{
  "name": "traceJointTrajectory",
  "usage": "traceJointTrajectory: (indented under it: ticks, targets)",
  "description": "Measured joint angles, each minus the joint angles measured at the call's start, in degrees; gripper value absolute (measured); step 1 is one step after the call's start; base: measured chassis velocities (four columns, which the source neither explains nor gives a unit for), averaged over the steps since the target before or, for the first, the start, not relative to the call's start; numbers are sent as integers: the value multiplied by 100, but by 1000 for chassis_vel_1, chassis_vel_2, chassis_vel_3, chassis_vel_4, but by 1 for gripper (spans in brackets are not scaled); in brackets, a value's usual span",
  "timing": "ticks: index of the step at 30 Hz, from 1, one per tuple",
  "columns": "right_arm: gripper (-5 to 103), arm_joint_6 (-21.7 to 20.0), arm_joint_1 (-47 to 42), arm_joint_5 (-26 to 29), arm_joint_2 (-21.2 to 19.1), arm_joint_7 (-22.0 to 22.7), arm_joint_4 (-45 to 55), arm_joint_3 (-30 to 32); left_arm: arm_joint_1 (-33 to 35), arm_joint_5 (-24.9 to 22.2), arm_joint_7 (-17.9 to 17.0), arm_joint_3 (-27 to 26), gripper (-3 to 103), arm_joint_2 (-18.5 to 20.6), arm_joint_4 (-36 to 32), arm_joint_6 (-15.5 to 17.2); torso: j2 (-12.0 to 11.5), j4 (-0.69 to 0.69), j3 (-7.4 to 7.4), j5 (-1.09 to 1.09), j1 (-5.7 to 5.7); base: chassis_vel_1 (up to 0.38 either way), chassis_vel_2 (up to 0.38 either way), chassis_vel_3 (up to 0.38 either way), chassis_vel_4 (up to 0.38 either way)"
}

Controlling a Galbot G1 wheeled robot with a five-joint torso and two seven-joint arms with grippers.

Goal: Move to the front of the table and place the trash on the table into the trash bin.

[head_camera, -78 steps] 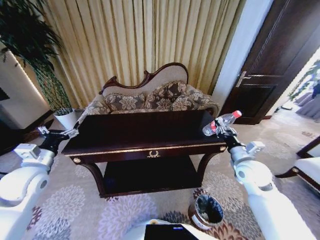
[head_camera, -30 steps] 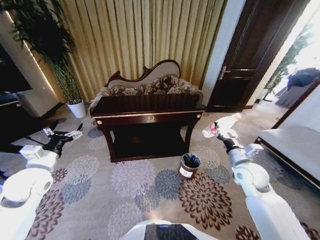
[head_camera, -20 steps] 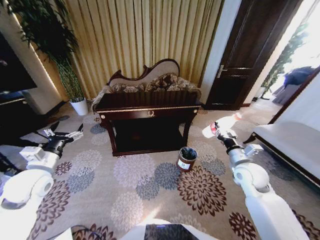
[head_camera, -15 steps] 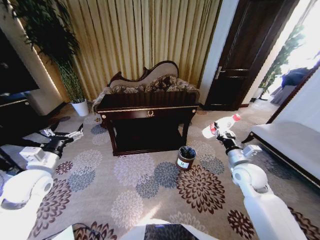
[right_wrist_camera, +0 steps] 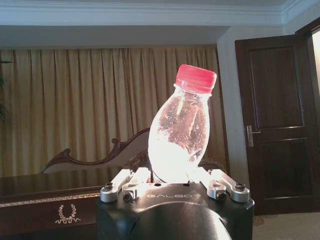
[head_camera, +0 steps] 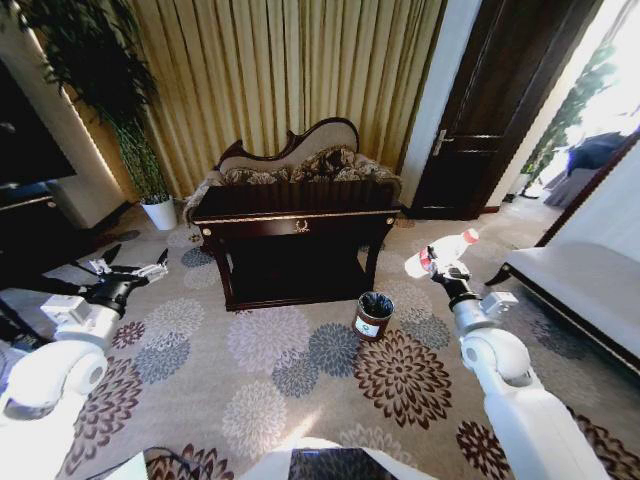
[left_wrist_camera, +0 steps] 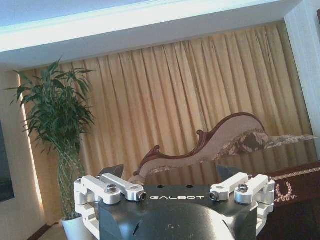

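Observation:
The dark glossy table [head_camera: 296, 216] with gold trim stands well ahead of me across the patterned carpet, its crest also facing the right wrist view [right_wrist_camera: 50, 195]. A small round trash bin [head_camera: 373, 315] with a black liner sits on the floor by the table's right leg. One piece of trash, a clear bottle [head_camera: 440, 251] with a red cap, is tilted in my right gripper [head_camera: 448, 268], which is shut on its lower body [right_wrist_camera: 181, 135]. That gripper hangs to the right of the bin and above it. My left gripper [head_camera: 130, 272] is open and holds nothing, out at the left.
A floral carved sofa [head_camera: 300, 165] and gold curtains stand behind the table. A potted plant [head_camera: 145, 195] is at the left, a dark door [head_camera: 480, 130] at the right. A pale upholstered seat [head_camera: 580, 290] lies to my right. Open carpet separates me from the table.
The whole picture has shifted: the camera has backed away, so the table and bin now look far smaller. Both arms keep their pose, and the bottle stays in the right gripper.

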Motion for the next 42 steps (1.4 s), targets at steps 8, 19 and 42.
traceJointTrajectory:
  ticks: [8, 19, 42]
  targets:
    - [28, 30, -2, 7, 14, 0, 2, -7, 3, 3, 17, 30, 100, -1, -41, -8, 0, -1, 0, 1, 1, 36, 44, -36, -42]
    - [28, 178, 31, 4, 70, -1, -87, -102, 58, 26, 21, 51, 100, -28, -49, -55, 1, 3, -1, -7, 0, 138, 144, -148, -151]
    - [28, 279, 72, -221, 140, 0, -233, -174, -26, 57, 82, 190, 100, -27, 5, -126, 0, 1, 0, 0, 0, -76, 84, 77, -88]
